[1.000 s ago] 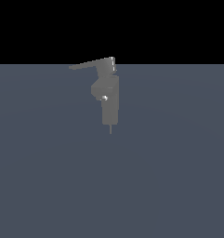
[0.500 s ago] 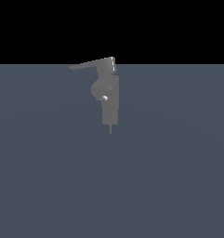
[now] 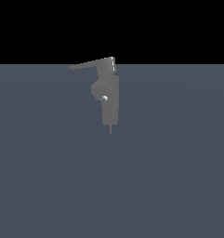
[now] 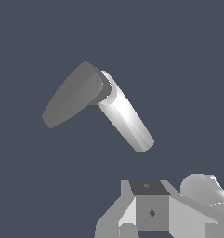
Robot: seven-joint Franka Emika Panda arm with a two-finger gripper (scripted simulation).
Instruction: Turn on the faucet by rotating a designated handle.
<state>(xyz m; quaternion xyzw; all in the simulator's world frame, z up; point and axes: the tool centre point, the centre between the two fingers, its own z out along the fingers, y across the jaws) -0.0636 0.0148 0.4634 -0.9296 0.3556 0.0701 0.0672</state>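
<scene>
In the exterior view the matte grey faucet point(image 3: 110, 103) stands upright well short of the far edge of the dark floor, with a shiny stud point(image 3: 104, 97) on its body and a thin pin tip point(image 3: 110, 129) below. Its handle point(image 3: 88, 64) is a thin tapering blade that projects from the top cap toward the exterior view's left. The wrist view shows a dark grey tapering blade point(image 4: 70, 98) joined to a glossy pale cylinder point(image 4: 127, 122). Grey blocky parts of my gripper point(image 4: 150, 210) show at the picture's edge, apart from the blade. I cannot tell how the jaws stand. The gripper is not in the exterior view.
A flat dark blue-grey floor point(image 3: 169, 176) fills the exterior view below a black background. A pale rounded part point(image 4: 202, 189) sits beside the gripper blocks in the wrist view.
</scene>
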